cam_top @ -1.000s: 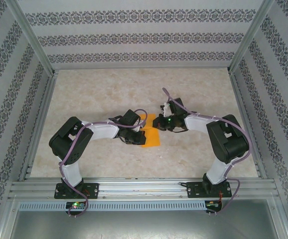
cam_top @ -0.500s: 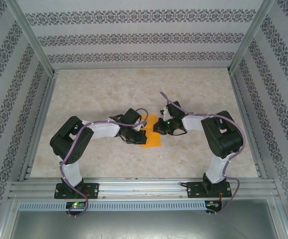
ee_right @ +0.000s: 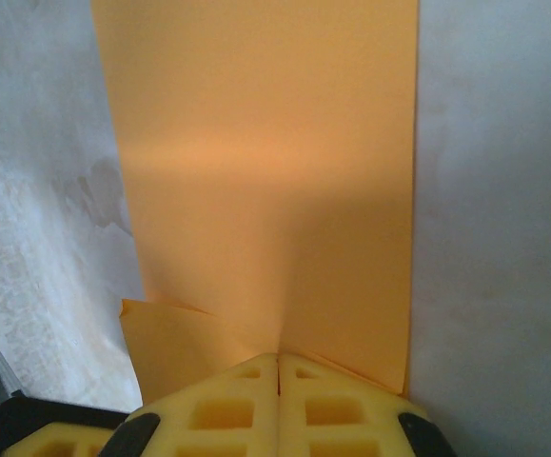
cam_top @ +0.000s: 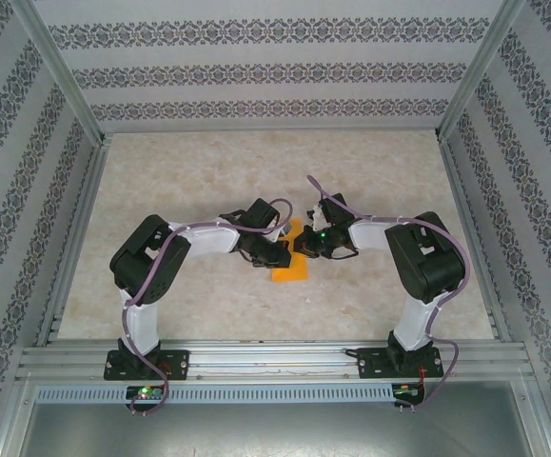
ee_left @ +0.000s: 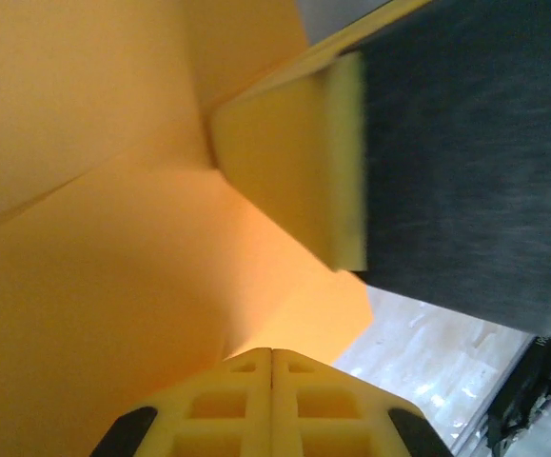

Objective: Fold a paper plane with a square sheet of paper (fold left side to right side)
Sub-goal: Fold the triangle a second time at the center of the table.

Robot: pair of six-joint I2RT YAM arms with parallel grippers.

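On the table (cam_top: 208,171), the square sheet of paper (cam_top: 291,269) runs near-to-far.

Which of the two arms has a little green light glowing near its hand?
The right arm, reaching the orange paper from the right; no light shows by the left hand.

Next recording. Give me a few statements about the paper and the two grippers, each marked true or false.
1. The square sheet of paper is orange. True.
2. Both grippers are wide open. False: the left gripper and the right gripper are both shut.
3. The paper lies in the far left corner of the table. False: it lies near the middle, between the two grippers.
4. The grippers reach the paper from opposite sides. True.
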